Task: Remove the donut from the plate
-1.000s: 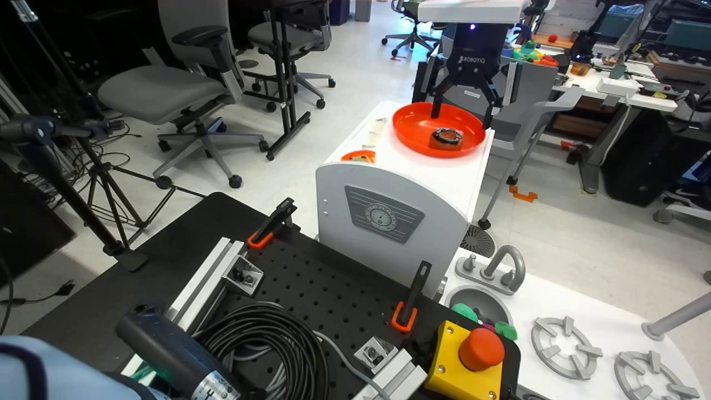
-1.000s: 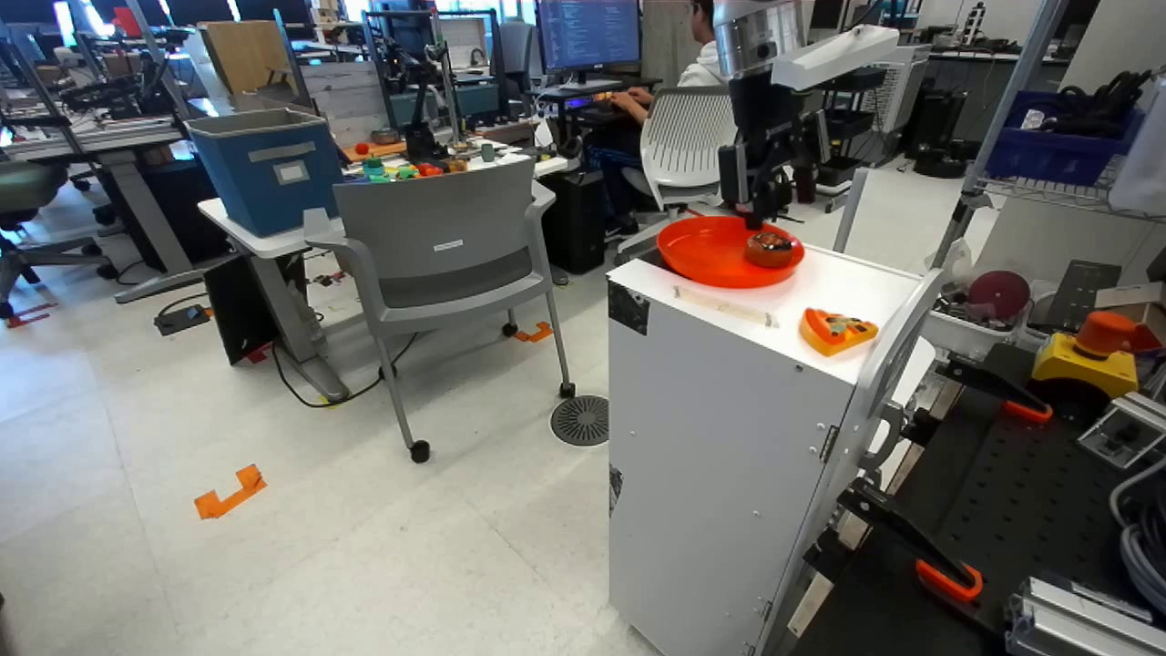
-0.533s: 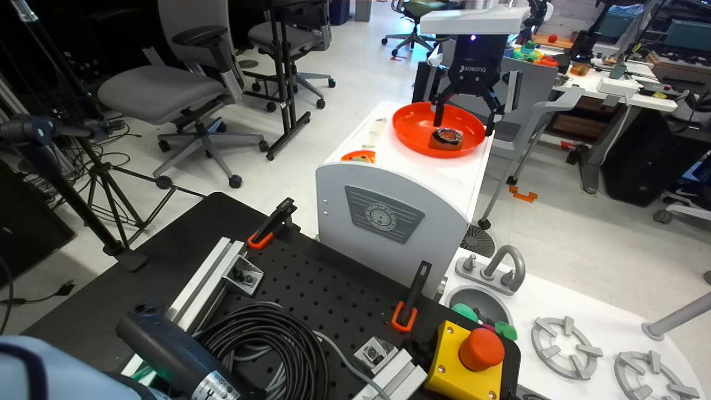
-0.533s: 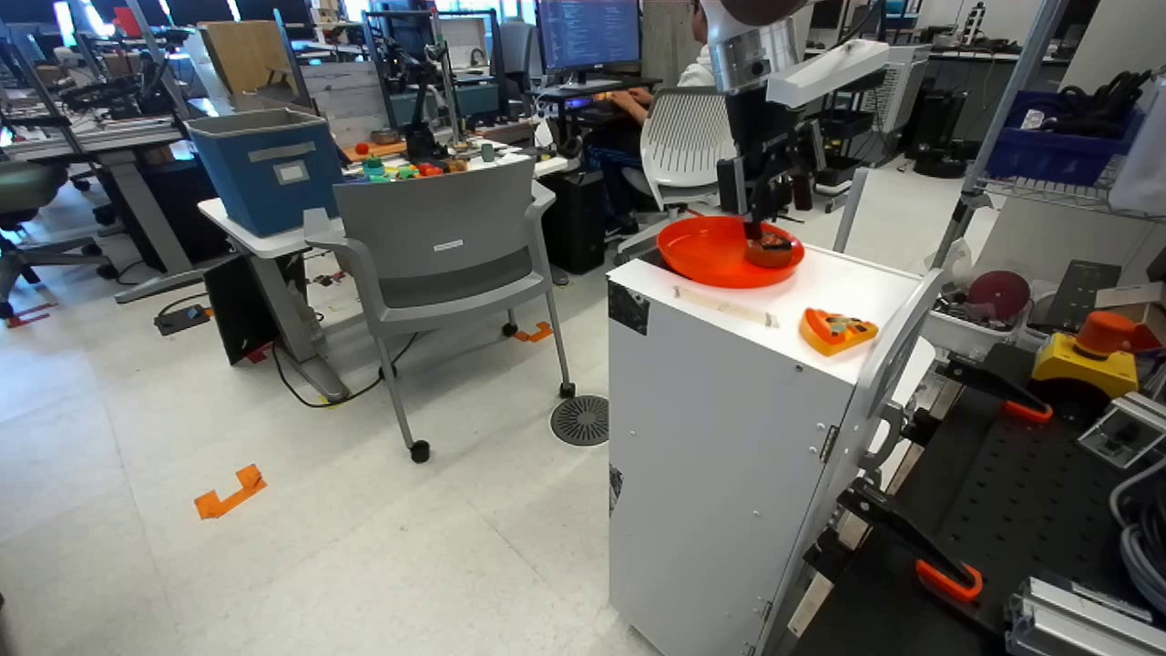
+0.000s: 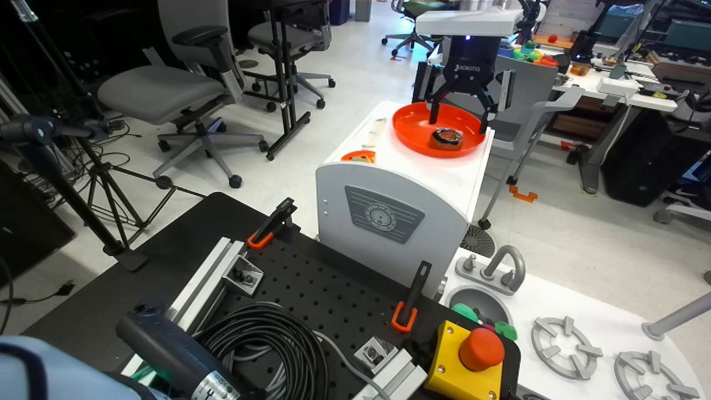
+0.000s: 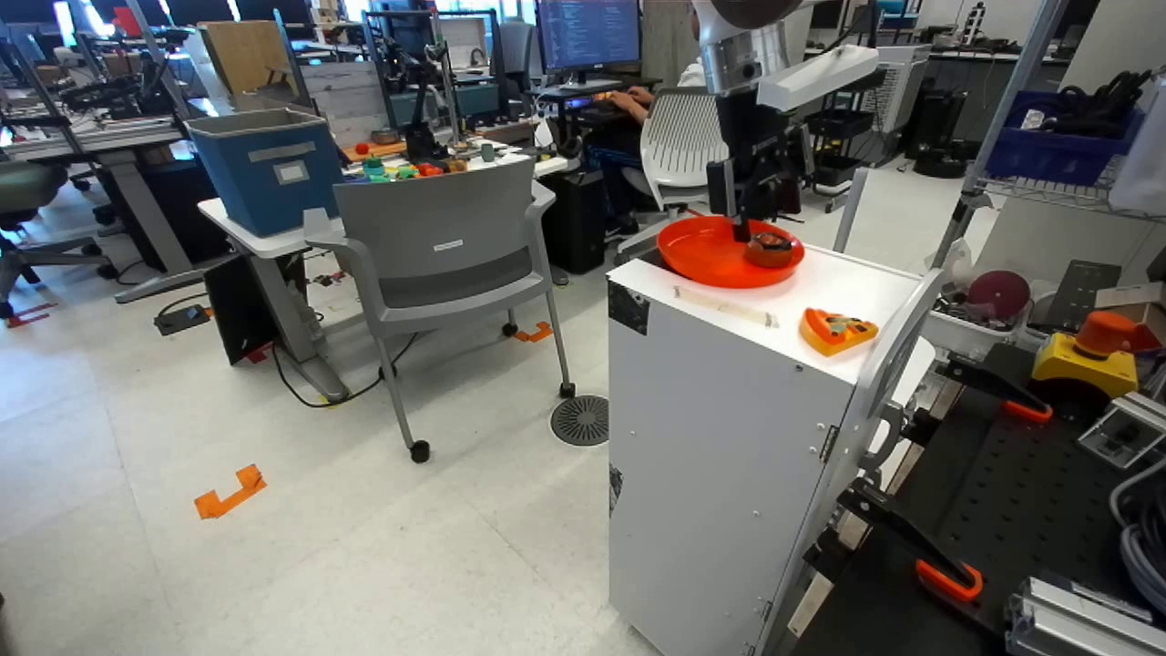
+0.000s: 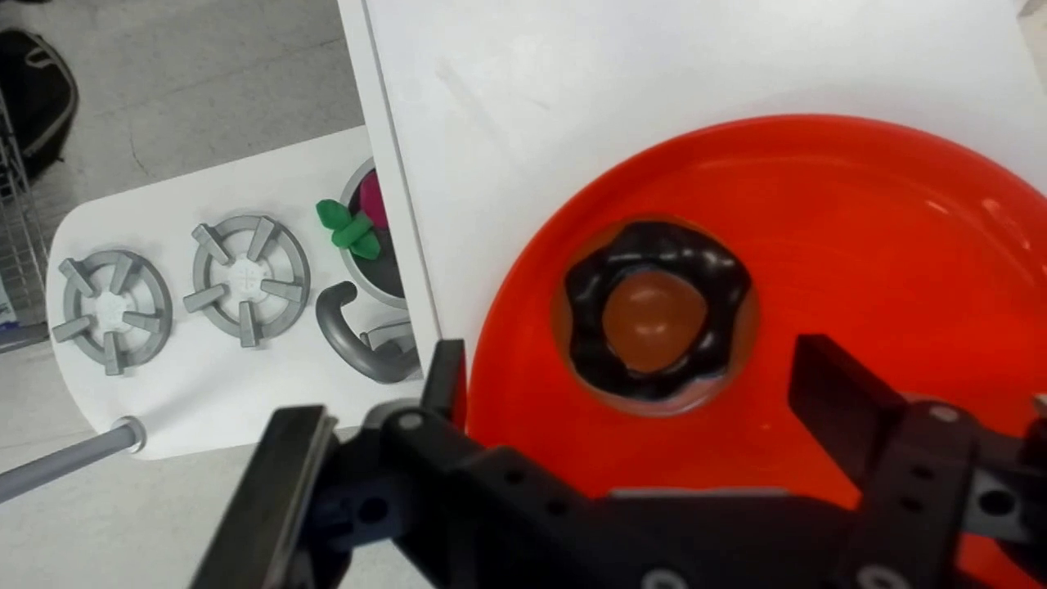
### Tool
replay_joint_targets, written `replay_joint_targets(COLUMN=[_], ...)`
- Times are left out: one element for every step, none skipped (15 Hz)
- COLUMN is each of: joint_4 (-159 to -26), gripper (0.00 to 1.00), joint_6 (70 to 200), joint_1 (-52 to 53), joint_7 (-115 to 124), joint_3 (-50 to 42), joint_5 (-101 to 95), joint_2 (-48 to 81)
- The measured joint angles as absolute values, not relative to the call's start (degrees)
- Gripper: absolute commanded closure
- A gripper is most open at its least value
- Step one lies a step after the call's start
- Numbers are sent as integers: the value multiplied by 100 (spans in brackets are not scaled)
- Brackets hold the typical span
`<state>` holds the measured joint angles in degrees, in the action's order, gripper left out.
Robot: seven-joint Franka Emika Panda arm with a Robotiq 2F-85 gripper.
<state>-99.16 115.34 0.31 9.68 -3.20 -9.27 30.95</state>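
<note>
Wide and empty, the black gripper [image 5: 458, 125] seems to me at the approach, needing next to straddle the black-iced brown donut [image 7: 654, 317] below and beside it on the round orange plate [image 7: 875, 270].

A white boxy cabinet [image 6: 710, 437] is carrying a round orange plate [image 6: 703, 254] under my jaws and, apart from them, an orange-yellow wedge [image 6: 835, 333].
</note>
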Motion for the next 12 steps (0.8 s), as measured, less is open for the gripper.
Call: replay_joint_targets(joint_4=[-9913, -9909, -9904, -9899, -9895, -9892, -9890, -9888, -9885, -9883, -9880, -9878], gripper=[0, 0, 0, 0, 3, 17, 28, 29, 37, 44, 54, 61], joint_6=[11552, 11565, 11570, 11570, 11570, 11570, 11570, 11570, 11572, 11573, 11573, 11573], joint_1=[31, 31, 31, 30, 30, 30, 30, 30, 30, 30, 30, 30], joint_7=[952, 933, 916, 902, 889, 876, 862, 851, 836, 822, 811, 799], joint_3=[-307, -298, -291, -288, -287, -286, -286, -286, -286, -286, -286, -286], joint_5=[-910, -886, -870, -862, -861, -861, -861, -861, -861, -861, -861, -861], joint_2=[3095, 3095, 3095, 3095, 3095, 3095, 3095, 3095, 3095, 3095, 3095, 3095])
